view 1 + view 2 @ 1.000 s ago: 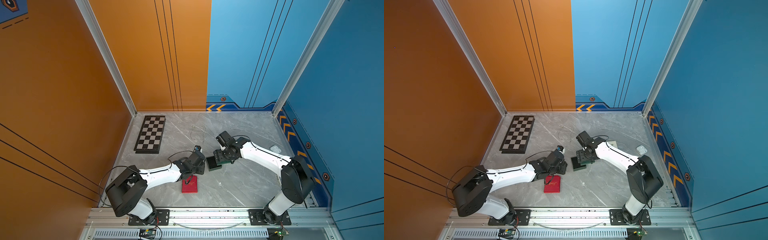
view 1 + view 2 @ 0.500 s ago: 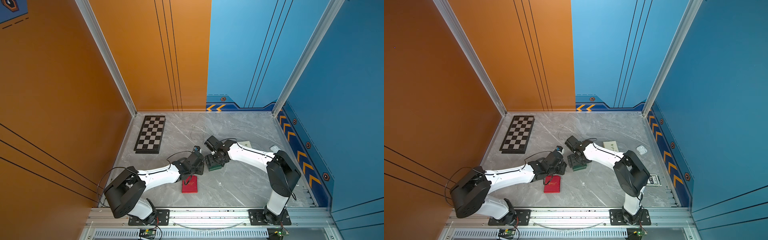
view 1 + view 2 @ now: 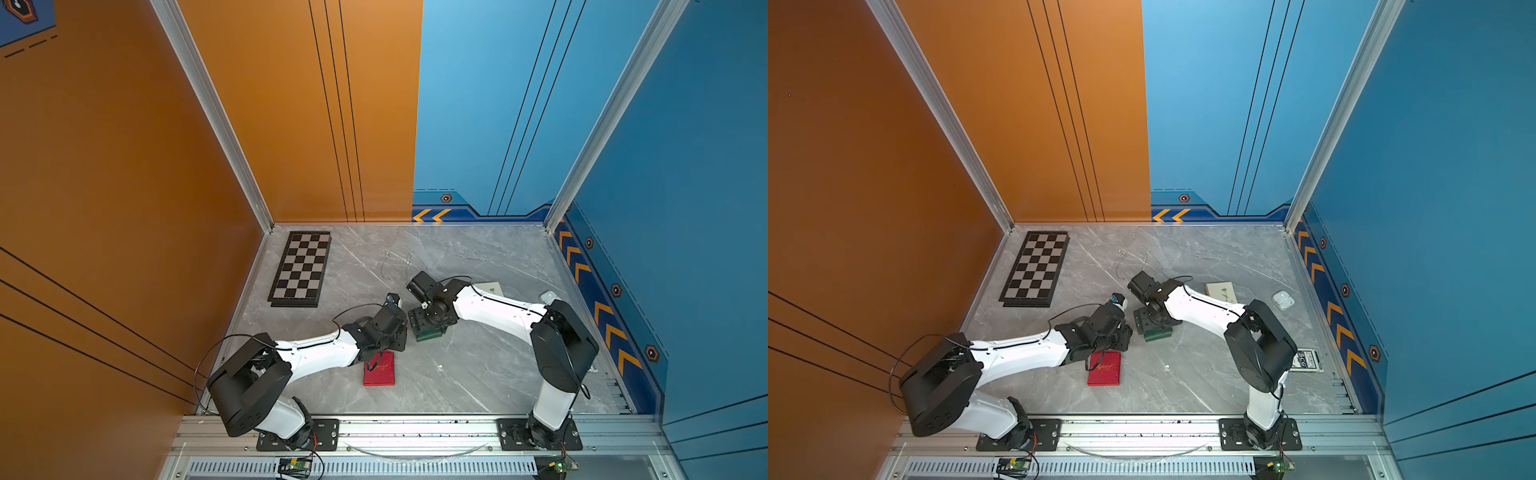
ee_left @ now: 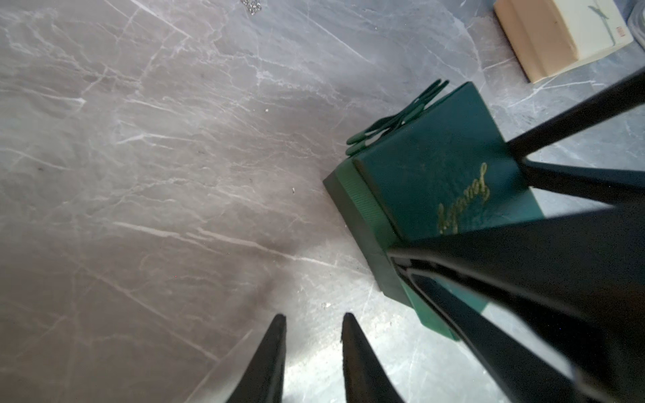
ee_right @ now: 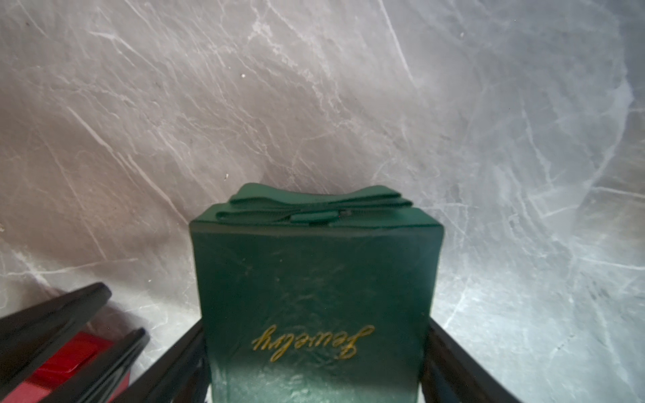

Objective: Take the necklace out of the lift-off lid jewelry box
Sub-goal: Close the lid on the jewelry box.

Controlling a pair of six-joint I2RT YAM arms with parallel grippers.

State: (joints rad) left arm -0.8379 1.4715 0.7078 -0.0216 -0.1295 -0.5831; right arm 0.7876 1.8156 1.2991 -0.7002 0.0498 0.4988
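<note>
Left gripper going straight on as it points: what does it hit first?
Probably the bare marble table: the left gripper points past the green jewelry box, which sits to one side. Depth is unclear.

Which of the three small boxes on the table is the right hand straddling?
The dark green box with gold script and a bow: the right hand clamps its sides. The flat red box and the cream box lie outside that hand.

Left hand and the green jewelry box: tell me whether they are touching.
Apart. In the left wrist view, bare table shows between the left hand and the green jewelry box; the right wrist view shows the same gap.
</note>
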